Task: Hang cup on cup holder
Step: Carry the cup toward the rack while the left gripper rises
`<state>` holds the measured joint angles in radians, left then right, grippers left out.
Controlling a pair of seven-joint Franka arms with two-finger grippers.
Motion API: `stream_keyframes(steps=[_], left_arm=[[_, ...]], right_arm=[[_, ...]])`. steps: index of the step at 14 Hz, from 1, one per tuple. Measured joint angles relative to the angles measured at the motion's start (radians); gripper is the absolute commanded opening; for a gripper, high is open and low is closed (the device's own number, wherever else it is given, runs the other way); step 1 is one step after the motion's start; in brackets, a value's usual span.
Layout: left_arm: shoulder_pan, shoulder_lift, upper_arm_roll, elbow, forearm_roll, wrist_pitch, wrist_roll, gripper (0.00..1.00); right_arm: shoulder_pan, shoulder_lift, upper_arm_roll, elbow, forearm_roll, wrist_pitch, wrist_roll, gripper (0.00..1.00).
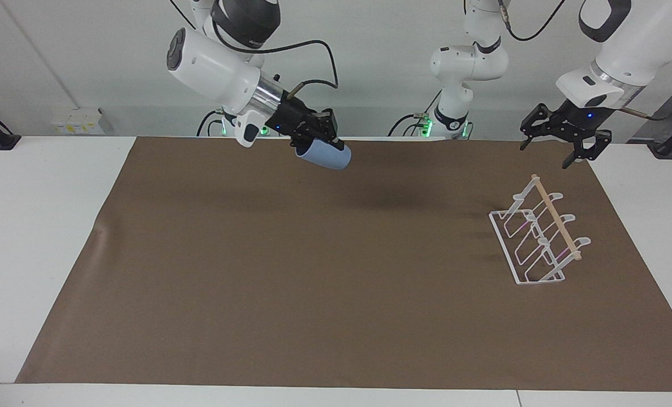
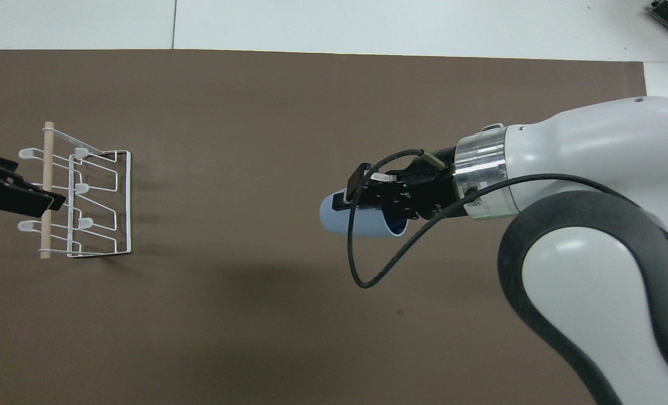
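Observation:
The light blue cup (image 1: 329,156) (image 2: 352,223) hangs in the air, lying almost on its side. My right gripper (image 1: 315,140) (image 2: 364,194) is shut on its rim, one finger inside and one outside, over the middle of the brown mat. The white wire cup holder (image 1: 539,233) (image 2: 86,197) with its wooden dowel stands on the mat toward the left arm's end of the table, with nothing on its prongs. My left gripper (image 1: 544,157) (image 2: 27,201) hovers open and empty well above the holder's dowel side, touching nothing.
A brown mat (image 1: 313,294) (image 2: 244,112) covers most of the white table (image 1: 36,226). Bare white table borders it at both ends and along the edge farthest from the robots. The right arm's black cable (image 2: 368,270) loops below its wrist.

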<state>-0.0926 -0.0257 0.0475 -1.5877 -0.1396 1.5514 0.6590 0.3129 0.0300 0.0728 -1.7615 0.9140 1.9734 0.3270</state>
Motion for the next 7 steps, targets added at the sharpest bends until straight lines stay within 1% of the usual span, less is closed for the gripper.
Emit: stream_keyframes(steps=[4, 7], left_arm=[[-0.038, 0.000, -0.007, -0.006, -0.044, 0.001, 0.233, 1.00], [-0.052, -0.005, -0.007, -0.030, -0.085, 0.007, 0.428, 1.00]], right_arm=[[0.084, 0.041, 0.000, -0.004, 0.108, 0.110, 0.081, 0.00], [0.128, 0.064, 0.000, -0.002, 0.192, 0.197, 0.131, 0.00]])
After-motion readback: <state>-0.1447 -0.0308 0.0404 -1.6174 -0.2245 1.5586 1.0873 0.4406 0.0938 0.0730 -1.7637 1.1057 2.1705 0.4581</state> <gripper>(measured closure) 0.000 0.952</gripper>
